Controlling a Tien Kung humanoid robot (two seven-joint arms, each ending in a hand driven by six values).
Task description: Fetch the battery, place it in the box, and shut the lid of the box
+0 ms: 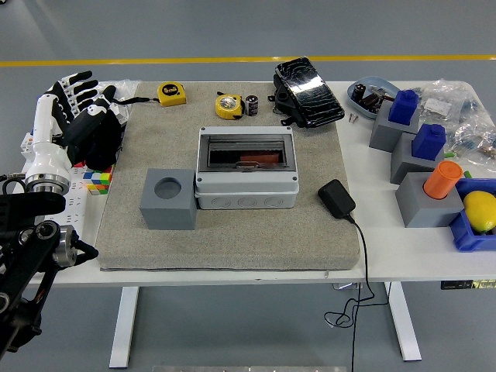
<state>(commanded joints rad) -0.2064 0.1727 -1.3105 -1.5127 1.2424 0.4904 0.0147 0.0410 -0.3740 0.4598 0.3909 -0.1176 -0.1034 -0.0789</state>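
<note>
The battery (252, 105), a small dark cylinder, stands at the far side of the grey mat next to a yellow tape measure (228, 106). The grey box (246, 190) sits mid-mat; its top shows a dark recess with an orange-red part (252, 160) inside. My left hand (71, 97), with a white forearm and black-and-white fingers, rests at the table's left edge with its fingers spread, holding nothing, far from both battery and box. My right arm is out of view.
A grey cube with a round hole (168, 198) touches the box's left side. A black adapter (336, 198) with its cable lies to the right. A black pedal (308, 92), a second tape measure (172, 94), grey blocks with blue and orange pieces (415, 167) and a blue bin (473, 229) are around.
</note>
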